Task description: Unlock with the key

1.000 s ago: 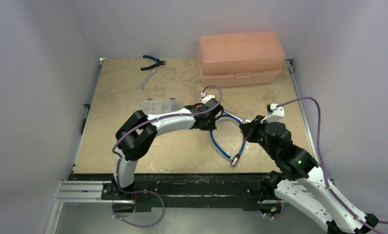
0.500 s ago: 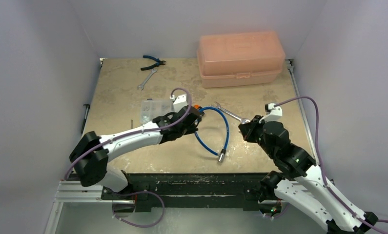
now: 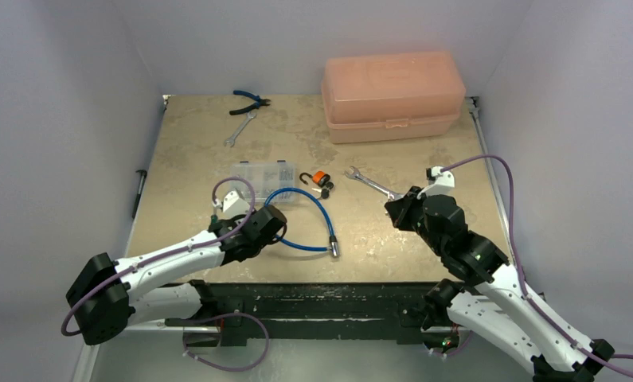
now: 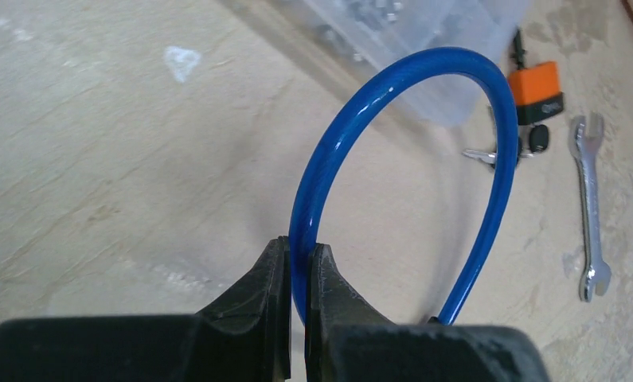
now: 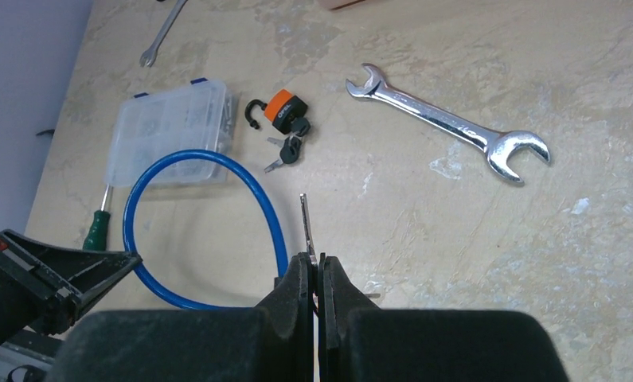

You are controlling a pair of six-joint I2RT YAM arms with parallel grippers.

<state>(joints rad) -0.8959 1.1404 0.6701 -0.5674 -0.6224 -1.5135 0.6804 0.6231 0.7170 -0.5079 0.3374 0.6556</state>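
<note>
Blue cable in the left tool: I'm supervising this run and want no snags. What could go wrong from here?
1. The left tool pinches the blue cable, whose loop runs close by the key and the orange padlock. Pulling it might drag them along.
2. The right tool is shut on a thin metal sliver, gripped only at its end. It could slip out.

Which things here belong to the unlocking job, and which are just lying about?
Job: key, cable lock in left gripper, thin metal piece in right gripper (perhaps).
Lying about: padlock, big wrench, small wrench, pliers, parts box, toolbox, screwdriver.
</note>
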